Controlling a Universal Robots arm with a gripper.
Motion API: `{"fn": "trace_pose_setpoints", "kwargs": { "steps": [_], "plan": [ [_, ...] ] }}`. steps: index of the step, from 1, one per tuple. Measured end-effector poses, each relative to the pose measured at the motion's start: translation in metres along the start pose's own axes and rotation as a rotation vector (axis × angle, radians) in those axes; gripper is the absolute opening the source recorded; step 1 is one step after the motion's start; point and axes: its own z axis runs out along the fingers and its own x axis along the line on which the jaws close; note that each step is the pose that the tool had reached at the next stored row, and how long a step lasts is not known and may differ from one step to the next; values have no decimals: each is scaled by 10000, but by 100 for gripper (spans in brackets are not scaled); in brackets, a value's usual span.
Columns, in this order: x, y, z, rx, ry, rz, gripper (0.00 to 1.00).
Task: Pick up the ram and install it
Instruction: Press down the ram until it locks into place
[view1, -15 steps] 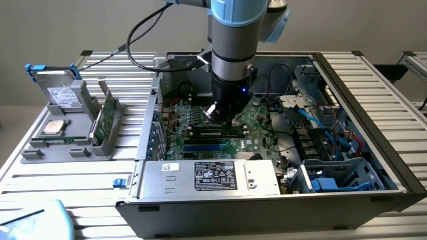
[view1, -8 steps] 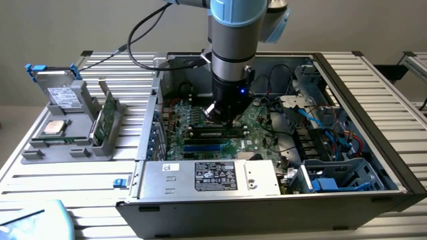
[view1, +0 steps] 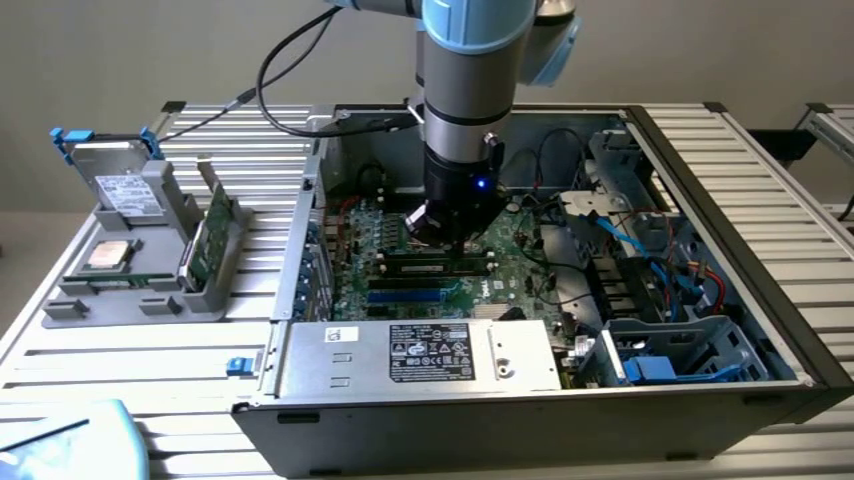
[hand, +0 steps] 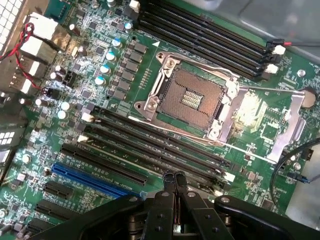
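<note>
Gripper (hand: 174, 178) clenched tight, fingertips pressed together with nothing between them, poised just over the black memory slots (hand: 150, 145) beside the open processor socket (hand: 192, 97).

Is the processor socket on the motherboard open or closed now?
Open. The processor socket shows its bare contact field, and its metal cover lies swung aside; no chip sits inside.

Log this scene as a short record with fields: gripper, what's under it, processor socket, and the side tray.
gripper: shut, nothing visible between the fingertips
under gripper: black memory slots on the motherboard, inside the open computer case
processor socket: open, empty
side tray: on the exterior view's left, holding an upright green board and a silver processor chip
</note>
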Motion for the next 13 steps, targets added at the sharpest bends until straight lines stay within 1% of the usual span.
{"fn": "trace_pose_setpoints", "kwargs": {
  "steps": [3, 5, 7, 13],
  "plan": [
    [0, 0, 0, -13, 60, 354, 11],
    [1, 0, 0, -13, 67, 600, 11],
    [0, 0, 1, -10, 59, 864, 11],
    [1, 0, 2, 3, 7, 1684, 11]
  ]
}}
